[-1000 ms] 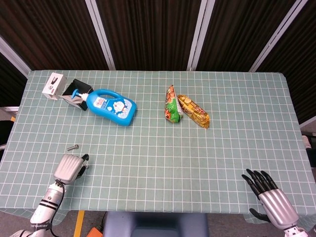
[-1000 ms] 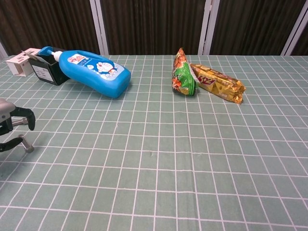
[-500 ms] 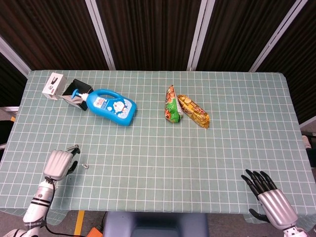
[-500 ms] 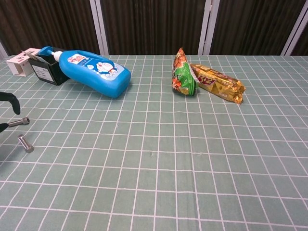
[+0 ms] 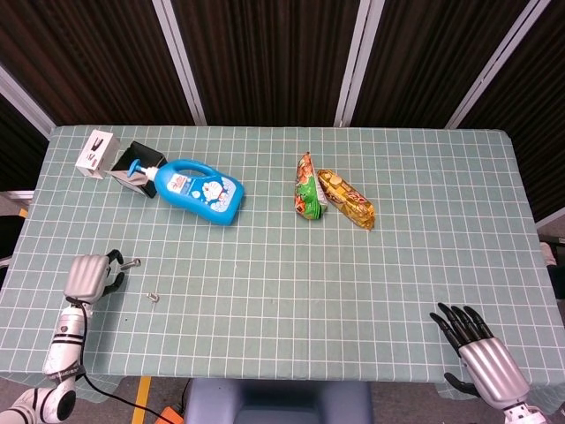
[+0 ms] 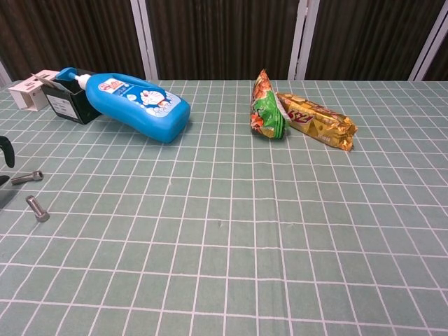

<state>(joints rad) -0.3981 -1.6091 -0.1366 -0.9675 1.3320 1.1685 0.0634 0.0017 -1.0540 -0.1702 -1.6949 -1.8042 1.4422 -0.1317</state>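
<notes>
Left hand (image 5: 88,277) of mine sits at the near left corner of the bench (image 5: 424,221), knuckles up, fingers curled downward and apart, with nothing between them. Just beside its fingertips lies a small bolt (image 5: 132,262), close enough that from the head view I cannot tell whether they touch; the chest view shows that bolt (image 6: 26,177) lying flat on the green checked cloth with only a dark fingertip at the frame edge near it. A second bolt (image 5: 153,297) lies a little nearer to me and to the right, apart from my hand, and shows in the chest view too (image 6: 37,208). Nothing stands between my hand and either bolt.

My right hand (image 5: 481,349) hangs over the near right edge, fingers spread and straight, holding nothing, well apart from everything else.

Farther back on the left, a blue bottle (image 5: 197,190) lies on its side with a cartoon cat on its label, its neck resting against a black box (image 5: 139,164). A white box (image 5: 96,152) sits just beside that, at the far left corner. Near the middle of the far side lie a green snack packet (image 5: 307,190) and a yellow snack packet (image 5: 346,199), touching each other. I cannot read the writing on any of them
</notes>
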